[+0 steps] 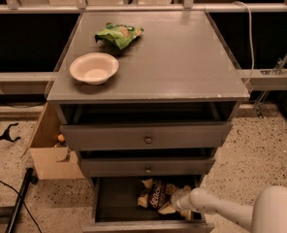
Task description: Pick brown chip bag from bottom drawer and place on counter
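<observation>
The crinkly brown and cream chip bag (154,198) lies inside the open grey bottom drawer (113,205), its right edge against the white gripper (176,203). Whether the gripper holds it cannot be told.

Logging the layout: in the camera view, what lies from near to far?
The bottom drawer holding the brown chip bag, with the gripper at the bag's right → middle drawer → top drawer → white bowl on the counter → green snack bag.
</observation>
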Tool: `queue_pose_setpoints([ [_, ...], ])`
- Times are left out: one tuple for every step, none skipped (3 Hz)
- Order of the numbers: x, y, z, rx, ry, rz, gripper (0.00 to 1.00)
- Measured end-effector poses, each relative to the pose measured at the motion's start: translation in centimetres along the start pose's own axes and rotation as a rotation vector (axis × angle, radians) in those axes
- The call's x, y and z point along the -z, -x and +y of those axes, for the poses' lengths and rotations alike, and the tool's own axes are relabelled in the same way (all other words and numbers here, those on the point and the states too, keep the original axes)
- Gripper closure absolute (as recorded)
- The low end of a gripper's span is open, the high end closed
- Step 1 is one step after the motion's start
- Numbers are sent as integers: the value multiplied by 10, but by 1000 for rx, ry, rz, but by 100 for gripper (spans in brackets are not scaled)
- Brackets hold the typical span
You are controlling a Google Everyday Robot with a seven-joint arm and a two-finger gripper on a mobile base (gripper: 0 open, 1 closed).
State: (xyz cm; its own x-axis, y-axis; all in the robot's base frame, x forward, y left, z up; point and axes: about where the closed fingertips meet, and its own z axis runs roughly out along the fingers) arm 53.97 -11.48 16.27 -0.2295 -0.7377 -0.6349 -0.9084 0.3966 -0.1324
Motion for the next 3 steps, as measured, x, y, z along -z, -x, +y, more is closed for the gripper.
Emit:
queue_pose_setpoints([
  [-9,-7,-5,-5,-7,2,11],
  [-17,-11,-9,-8,-9,6,11],
  [-28,-18,-13,-14,-7,20,12],
])
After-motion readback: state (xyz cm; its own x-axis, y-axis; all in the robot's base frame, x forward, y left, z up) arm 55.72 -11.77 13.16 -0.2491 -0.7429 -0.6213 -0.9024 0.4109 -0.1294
